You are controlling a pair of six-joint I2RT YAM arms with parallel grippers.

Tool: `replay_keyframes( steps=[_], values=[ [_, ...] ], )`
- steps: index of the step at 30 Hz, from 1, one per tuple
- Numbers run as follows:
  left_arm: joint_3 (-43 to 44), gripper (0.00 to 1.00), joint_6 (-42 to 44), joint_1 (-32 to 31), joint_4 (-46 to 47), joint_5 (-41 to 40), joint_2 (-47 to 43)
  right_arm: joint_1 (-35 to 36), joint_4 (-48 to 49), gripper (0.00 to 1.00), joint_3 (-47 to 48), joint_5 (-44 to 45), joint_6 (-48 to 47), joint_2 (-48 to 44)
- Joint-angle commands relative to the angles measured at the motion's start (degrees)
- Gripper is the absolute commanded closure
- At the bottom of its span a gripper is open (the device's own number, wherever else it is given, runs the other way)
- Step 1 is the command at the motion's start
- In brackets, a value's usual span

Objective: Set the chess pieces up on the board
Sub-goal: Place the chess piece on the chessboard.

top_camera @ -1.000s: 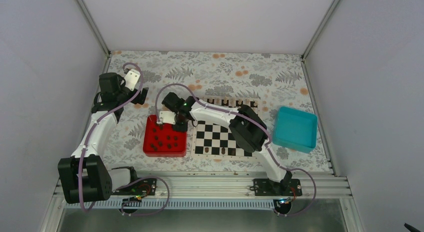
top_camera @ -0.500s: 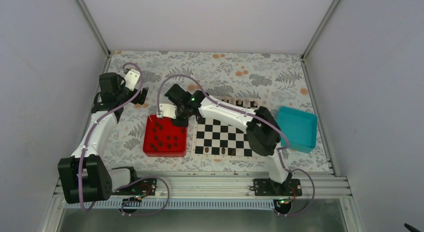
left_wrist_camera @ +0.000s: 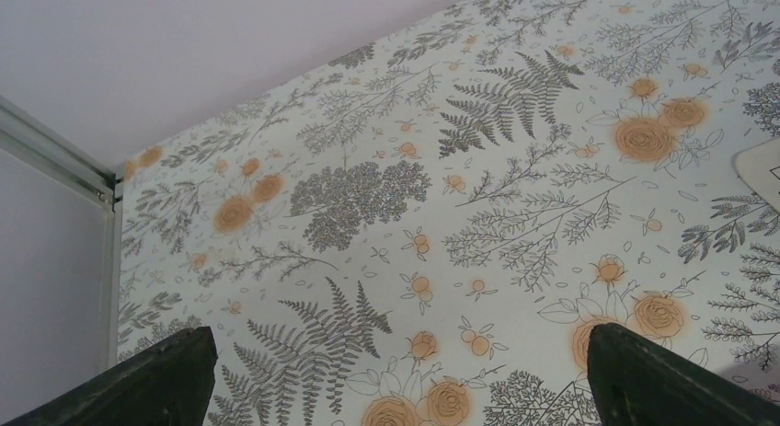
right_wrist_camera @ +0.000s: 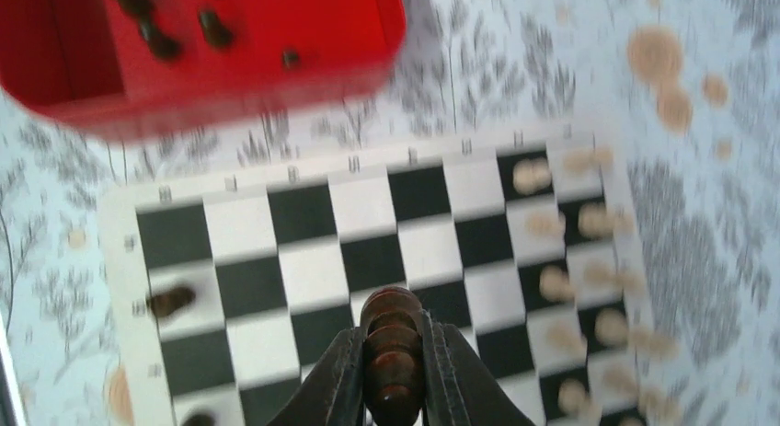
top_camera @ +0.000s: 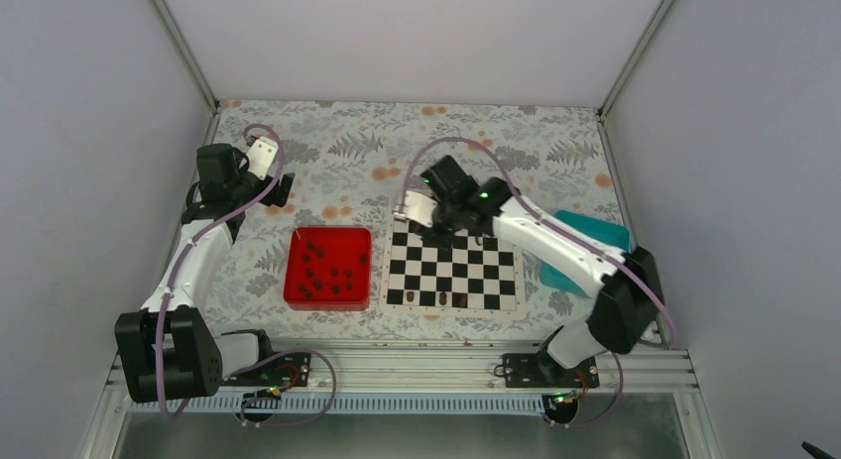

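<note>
Top external view: board of black and cream squares, on a flowered cloth. Red tray just left of the board. Teal tray to the board's right, partly behind the right arm. Dark chess pieces lie loose in the red tray, about ten, too small for a firm count. Three small brownish pieces on the board's near row. Right claw hangs over the board's far left corner; its grip cannot be made out from up here. Left claw sits well left of the board and farther back.

Right wrist view gives what the top misses. The claw is narrow, pinched on one dark piece that stands upright between the fingers above the board's squares. Two other dark pieces on the board's left side. Pale pieces, roughly nine and blurred, crowd the board's right side. Five dark pieces show in the tray corner. Small marks run along the board's border, too smeared to read.

Left wrist view: cloth, wall and a corner of the board at the right edge. Fingers at both lower corners, claw spread wide, holding nothing.
</note>
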Motion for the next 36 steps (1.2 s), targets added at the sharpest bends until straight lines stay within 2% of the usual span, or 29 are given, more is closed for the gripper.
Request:
replay_keyframes(
  steps=[1, 5, 11, 26, 36],
  values=[
    [0.9, 0.00, -0.2, 0.3, 0.1, 0.2, -0.7, -3.7, -1.9, 0.93, -9.8, -1.3, 0.4, -9.2],
    [1.3, 0.00, -0.2, 0.2, 0.0, 0.4, 0.0, -4.3, -2.5, 0.92, -16.1, -3.1, -0.4, -14.4],
    [1.3, 0.00, -0.2, 0.2, -0.3, -0.2, -0.1, -4.0, -2.8, 0.91, -18.0, -6.2, -0.4, -15.0],
    [0.5, 0.00, 0.0, 0.3, -0.2, -0.6, -0.4, 2.8, -0.4, 0.91, -14.9, -6.7, -1.2, -6.3],
    [0.7, 0.00, 0.0, 0.3, 0.0, -0.3, 0.2, 3.8, 0.0, 0.90, -18.4, -6.4, -1.2, -5.2]
  ],
)
